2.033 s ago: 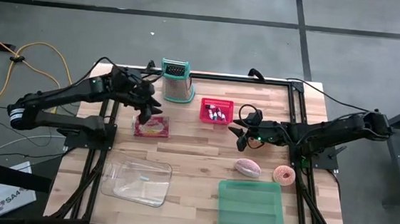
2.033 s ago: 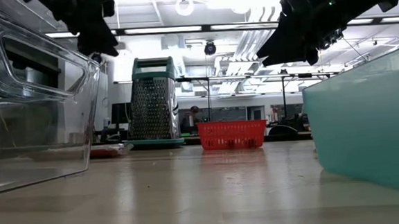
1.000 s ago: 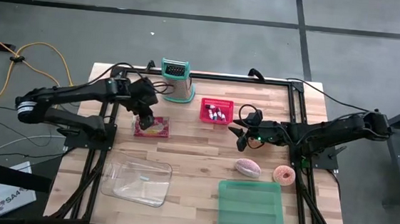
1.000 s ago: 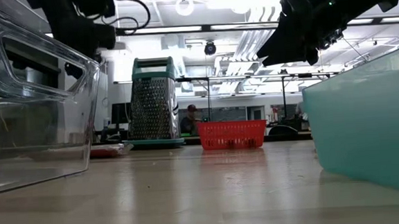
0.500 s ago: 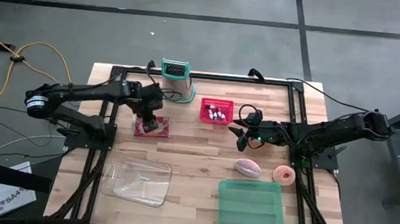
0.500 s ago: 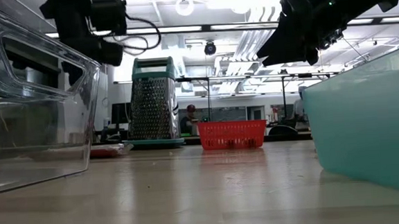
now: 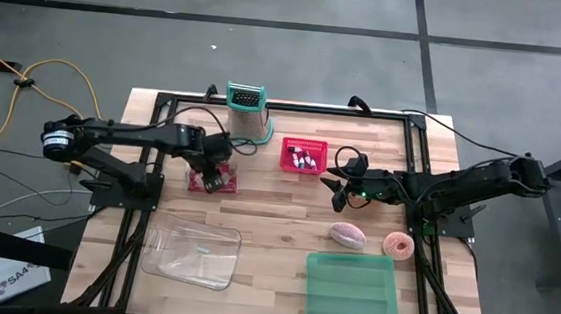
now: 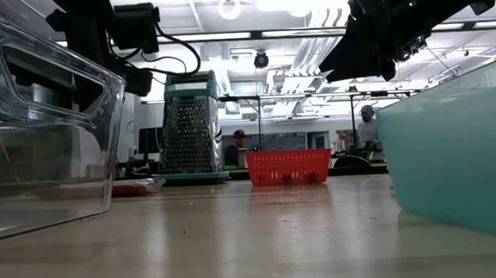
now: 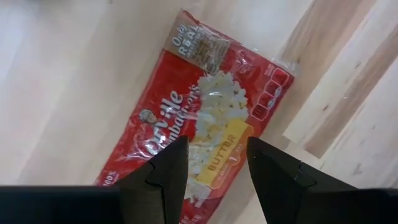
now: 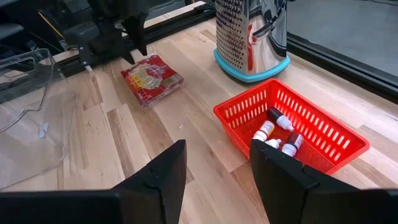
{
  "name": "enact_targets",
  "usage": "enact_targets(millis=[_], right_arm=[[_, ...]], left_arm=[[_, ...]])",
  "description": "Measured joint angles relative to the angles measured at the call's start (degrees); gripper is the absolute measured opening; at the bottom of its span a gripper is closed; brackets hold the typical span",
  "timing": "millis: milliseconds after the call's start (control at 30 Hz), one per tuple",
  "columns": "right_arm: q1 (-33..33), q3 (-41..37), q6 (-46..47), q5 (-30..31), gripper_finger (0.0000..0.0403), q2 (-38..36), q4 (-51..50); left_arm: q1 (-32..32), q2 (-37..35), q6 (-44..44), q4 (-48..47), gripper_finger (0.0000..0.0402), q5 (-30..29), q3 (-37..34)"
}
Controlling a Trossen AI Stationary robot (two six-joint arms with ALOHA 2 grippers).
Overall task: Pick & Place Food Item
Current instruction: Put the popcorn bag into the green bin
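Observation:
A red popcorn bag (image 9: 205,124) lies flat on the wooden table, left of centre (image 7: 228,182); the right wrist view also shows the bag (image 10: 152,78). My left gripper (image 9: 217,165) hangs just above it, pointing steeply down, open, its two fingers over the bag's near half without touching. In the high view the left gripper (image 7: 213,168) covers part of the bag. My right gripper (image 7: 328,185) waits open in mid-air right of centre, nothing between its fingers (image 10: 217,165).
A metal grater (image 7: 247,112) and a red basket (image 7: 304,157) of small bottles stand at the far side. A pink food piece (image 7: 347,233), a donut (image 7: 398,246), a green tray (image 7: 351,289) and a clear container (image 7: 193,253) lie nearer.
My left gripper has come down toward the popcorn bag, shifting slightly toward the table's near edge and tipping more steeply downward. Its fingers stay equally apart. The bag has not moved.

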Motion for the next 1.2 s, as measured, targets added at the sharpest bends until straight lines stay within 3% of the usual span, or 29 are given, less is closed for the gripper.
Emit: enact_targets(millis=[267, 500, 1200], right_arm=[[0.0, 0.0, 0.0, 0.0, 0.0165, 0.0, 0.0], [0.0, 0.0, 0.0, 0.0, 0.0165, 0.0, 0.0], [0.0, 0.0, 0.0, 0.0, 0.0165, 0.0, 0.0]], left_arm=[[-7.7, 0.0, 3.8, 1.2, 0.0158, -8.2, -1.3], [-12.8, 0.0, 2.3, 3.8, 0.0158, -11.8, -4.3], [-14.6, 0.0, 6.7, 7.5, 0.0158, -13.0, -8.2]])
